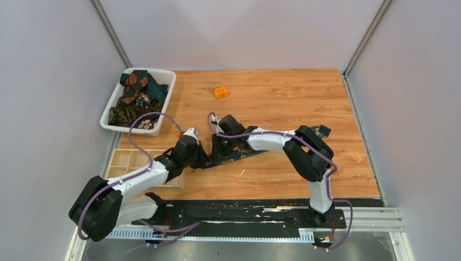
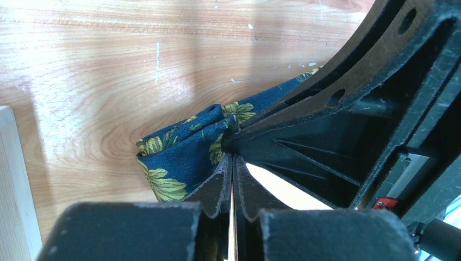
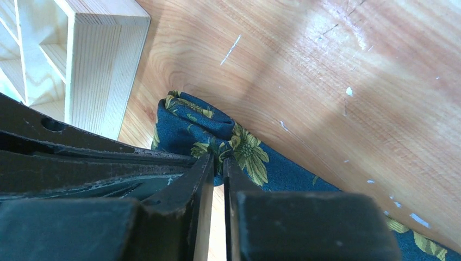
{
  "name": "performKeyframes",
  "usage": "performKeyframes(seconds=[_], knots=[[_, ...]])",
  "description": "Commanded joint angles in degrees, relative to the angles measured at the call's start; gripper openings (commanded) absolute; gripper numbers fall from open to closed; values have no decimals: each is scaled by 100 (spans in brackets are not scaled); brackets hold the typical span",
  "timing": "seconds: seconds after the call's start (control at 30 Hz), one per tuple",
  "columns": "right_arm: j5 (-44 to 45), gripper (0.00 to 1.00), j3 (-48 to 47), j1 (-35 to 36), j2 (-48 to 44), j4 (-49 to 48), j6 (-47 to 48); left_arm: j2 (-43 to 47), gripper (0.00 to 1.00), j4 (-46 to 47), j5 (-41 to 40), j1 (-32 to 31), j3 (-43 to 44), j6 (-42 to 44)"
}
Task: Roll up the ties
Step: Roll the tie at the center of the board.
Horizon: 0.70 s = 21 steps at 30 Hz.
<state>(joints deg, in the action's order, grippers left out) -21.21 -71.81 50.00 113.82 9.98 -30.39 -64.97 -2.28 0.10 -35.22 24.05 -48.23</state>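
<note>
Rolling the navy tie point(image 2: 179, 157) is the job right now, and the roll is only at its start. A small fold of cloth sits bunched up at one end. That end lies on the table point(image 1: 282, 98) just beside the wooden box point(image 1: 124, 161), on the side away from the wall. The rest of the tie runs off across the table, away from the box.

The left gripper point(image 2: 231, 159) is closed tight, and its tips look to be nipping the edge of the fold. The right gripper point(image 3: 217, 161) is almost closed too, with the fold caught at its tips. Both grippers are very close together, right next to the corner of the box.

To do this step well, I think the fold should be turned over and over, away from the box and along the long part of the tie. The cloth should stay snug so the roll does not go loose. The edges should stay lined up, or the roll will come out crooked like a cone. One gripper should hold on while the other lets go to take a new hold. If both let go, the fold may pop open. They should also take care not to bump the box.

More ties point(image 1: 136, 98) wait in the white tub point(image 1: 166, 81) behind the box.
</note>
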Motion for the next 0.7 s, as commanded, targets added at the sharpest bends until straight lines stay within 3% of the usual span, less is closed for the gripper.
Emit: performKeyframes(seconds=[0.0, 0.27, 0.47, 0.67], knots=[[-47, 8, -170, 32, 106, -190, -25, 235, 11, 81, 18, -20, 130, 114], [52, 1, 18, 27, 14, -241, -44, 858, 43, -982, -648, -23, 400, 239], [143, 0, 40, 23, -113, -153, -53, 1171, 44, -1738, -1186, -13, 485, 164], [331, 0, 152, 36, -183, -87, -79, 1121, 43, -1618, -1249, -9, 267, 4]])
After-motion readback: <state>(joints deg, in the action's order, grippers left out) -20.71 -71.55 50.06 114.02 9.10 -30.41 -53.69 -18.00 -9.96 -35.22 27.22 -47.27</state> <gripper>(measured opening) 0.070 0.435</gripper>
